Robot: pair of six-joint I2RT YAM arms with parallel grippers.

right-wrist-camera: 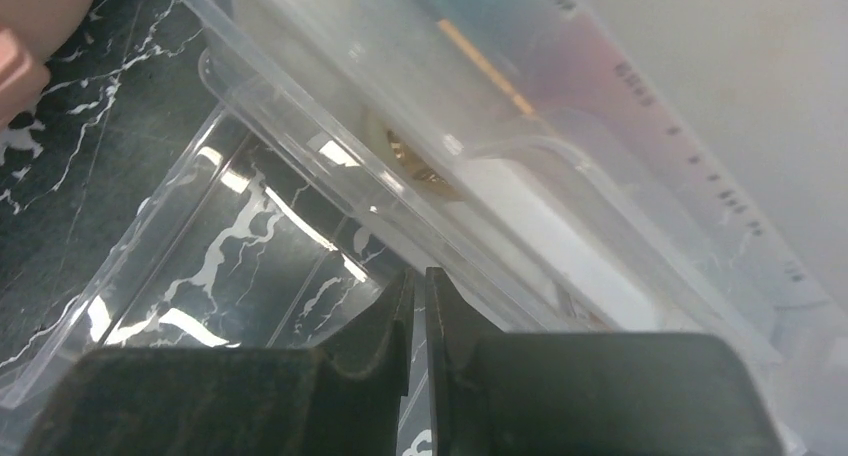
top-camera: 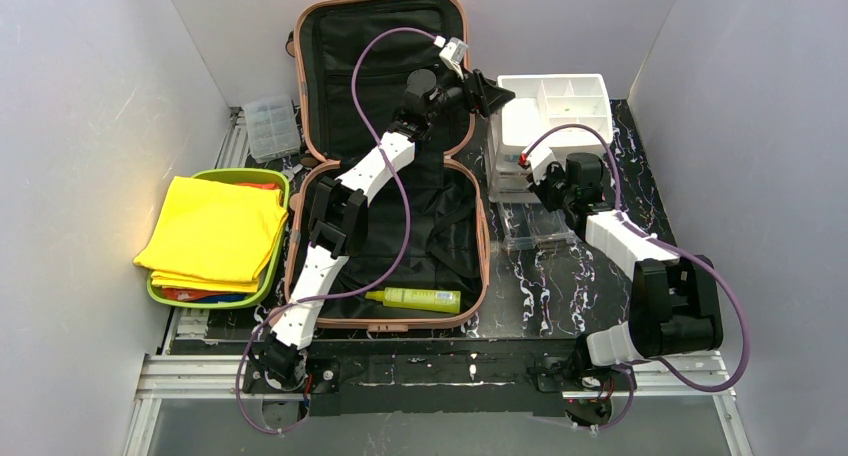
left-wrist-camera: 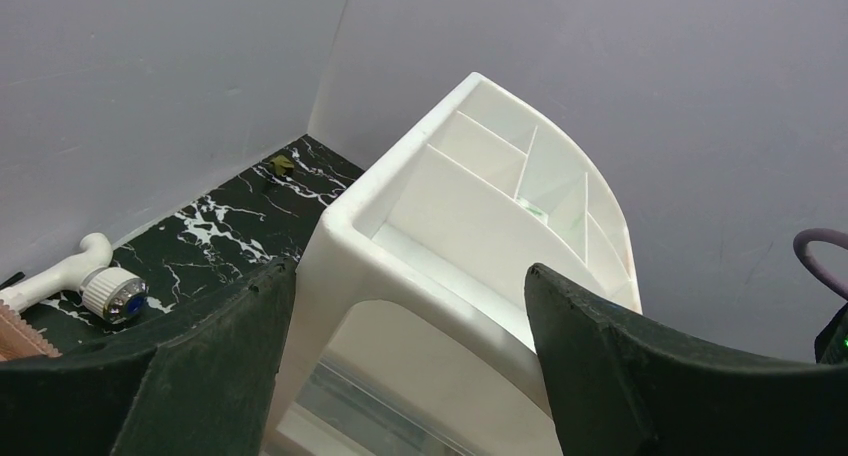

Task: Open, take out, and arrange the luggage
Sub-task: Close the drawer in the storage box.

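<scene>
The luggage (top-camera: pixel 455 246) lies open mid-frame on the desk (top-camera: pixel 545 296), with a green bottle (top-camera: pixel 415 298) inside at its lower edge, so unpacking seems nearly done. To its right, the right end effector (right-wrist-camera: pixel 418 276) is pinched nearly closed over a clear tray (right-wrist-camera: pixel 250 236). Farther up, the left end effector (left-wrist-camera: pixel 410 268) is closed on the white organizer (left-wrist-camera: pixel 470 196), so it likely needs to open and let go.

- I have the luggage (top-camera: pixel 455 231) lying open mid-table (top-camera: pixel 560 296), its lid half at the far side and its base half at the near side.
- A bottle (top-camera: pixel 418 298) lies on its side in the base half, along the near edge.
- Left of the luggage I see a tray (top-camera: pixel 283 191) with a folded cloth (top-camera: pixel 215 231) on top.
- Far of that tray, beside the lid's left edge, sits a small compartment box (top-camera: pixel 271 126).
- Right of the lid stands a divided organizer (top-camera: pixel 560 101).
- A shallow plastic bin (top-camera: pixel 535 234) lies just near of the organizer.
</scene>
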